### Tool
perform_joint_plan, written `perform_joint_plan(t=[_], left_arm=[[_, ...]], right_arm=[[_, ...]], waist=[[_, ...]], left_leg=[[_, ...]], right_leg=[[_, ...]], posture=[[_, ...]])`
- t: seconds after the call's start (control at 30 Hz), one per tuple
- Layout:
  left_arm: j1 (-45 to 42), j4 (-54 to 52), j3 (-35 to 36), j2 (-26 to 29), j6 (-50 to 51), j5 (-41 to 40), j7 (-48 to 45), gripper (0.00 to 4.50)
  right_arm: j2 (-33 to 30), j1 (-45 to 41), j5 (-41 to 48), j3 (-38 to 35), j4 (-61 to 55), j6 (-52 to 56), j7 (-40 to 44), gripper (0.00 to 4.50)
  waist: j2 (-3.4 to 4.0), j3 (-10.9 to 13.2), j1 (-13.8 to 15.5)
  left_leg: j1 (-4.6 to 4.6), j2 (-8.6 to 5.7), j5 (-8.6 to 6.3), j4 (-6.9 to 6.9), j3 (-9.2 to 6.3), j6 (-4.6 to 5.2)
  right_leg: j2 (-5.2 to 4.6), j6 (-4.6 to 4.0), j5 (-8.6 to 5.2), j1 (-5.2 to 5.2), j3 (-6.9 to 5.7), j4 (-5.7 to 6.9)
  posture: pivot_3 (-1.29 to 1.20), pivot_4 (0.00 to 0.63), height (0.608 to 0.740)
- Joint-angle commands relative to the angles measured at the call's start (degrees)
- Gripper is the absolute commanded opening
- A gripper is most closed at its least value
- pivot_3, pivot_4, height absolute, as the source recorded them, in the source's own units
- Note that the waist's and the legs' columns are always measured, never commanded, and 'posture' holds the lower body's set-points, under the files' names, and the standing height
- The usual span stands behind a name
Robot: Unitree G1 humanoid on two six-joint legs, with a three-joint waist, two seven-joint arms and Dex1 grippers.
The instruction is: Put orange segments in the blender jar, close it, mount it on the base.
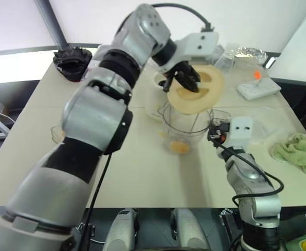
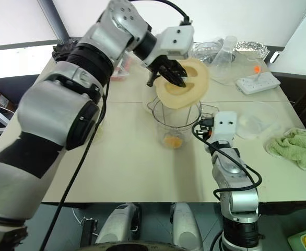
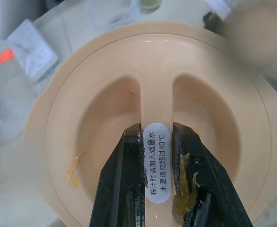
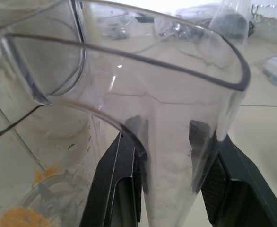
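Blender jar (image 1: 183,128), mid-frame on the table with orange segments (image 1: 179,147) inside, is clamped at its handle by the right gripper (image 1: 214,133); the left gripper (image 1: 187,79), clamped on the lid's (image 1: 208,89) ridge, should level it, centre it, then press down.

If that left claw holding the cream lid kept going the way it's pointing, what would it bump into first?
Probably the blender jar. The left gripper pinches the lid by its ridge, tilted just above the jar's open rim, so the lid would likely touch the rim first; depth is hard to judge.
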Motion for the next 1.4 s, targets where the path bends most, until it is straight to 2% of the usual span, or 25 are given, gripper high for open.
perform_joint_plan(t=[0.03,0.27,0.47,1.03,1.2,1.4], left_arm=[[-0.8,-0.8,-0.5,-0.8,-0.9,0.0,-1.7,0.24],[0.2,-0.6,-2.9,-1.5,-0.6,1.5,-7.0,0.24],[0.3,0.2,-6.4,-0.8,-1.3,1.6,-7.7,0.24],[3.6,1.9,-20.6,-1.5,-2.1,-6.9,-7.7,0.24],[4.6,-2.1,-29.6,-0.5,-0.5,-16.4,-7.7,0.24],[4.9,-16.2,-49.6,7.2,7.3,-38.9,-7.7,0.24]], right_arm=[[1.1,1.3,-0.5,0.3,-4.5,-0.2,-0.8,1.02],[2.5,4.8,-1.4,-0.5,-7.1,-0.4,-2.6,1.02],[2.6,5.7,-1.5,-1.1,-6.1,-1.9,-2.9,1.02],[3.1,6.0,-2.2,-1.0,-4.0,-4.4,-3.2,1.02],[3.6,7.1,-2.5,-1.4,-4.3,-5.2,-3.6,1.02],[3.6,7.6,-2.6,-1.6,-4.3,-5.8,-4.1,1.02]], waist=[[0.0,0.0,0.0],[0.01,0.0,0.2],[0.01,0.0,0.4],[-0.01,-0.1,0.3],[-0.03,-0.1,0.4],[-0.05,0.0,0.3]], left_leg=[[-0.01,0.0,0.0,0.0,0.01,0.0],[0.0,0.01,0.0,0.01,-0.01,0.0],[0.0,0.0,0.0,0.02,-0.03,0.0],[0.27,0.03,0.0,0.04,-0.18,0.0],[0.62,0.15,-0.01,0.03,-0.29,0.01],[0.73,0.16,-0.03,0.01,-0.32,0.03]], right_leg=[[0.0,0.0,0.0,-0.04,0.03,0.04],[0.02,-0.18,-0.1,-0.06,0.03,0.13],[0.0,-0.18,-0.13,-0.02,0.02,0.11],[0.0,-0.22,-0.15,0.23,0.02,0.09],[-0.04,-0.32,-0.44,0.59,0.0,0.06],[-0.16,-0.37,-0.49,0.71,0.01,0.08]], posture=[[0.0,0.15,0.74],[0.0,0.15,0.74],[0.0,0.15,0.74],[0.0,0.15,0.74],[0.0,0.15,0.74],[0.0,0.15,0.74]])
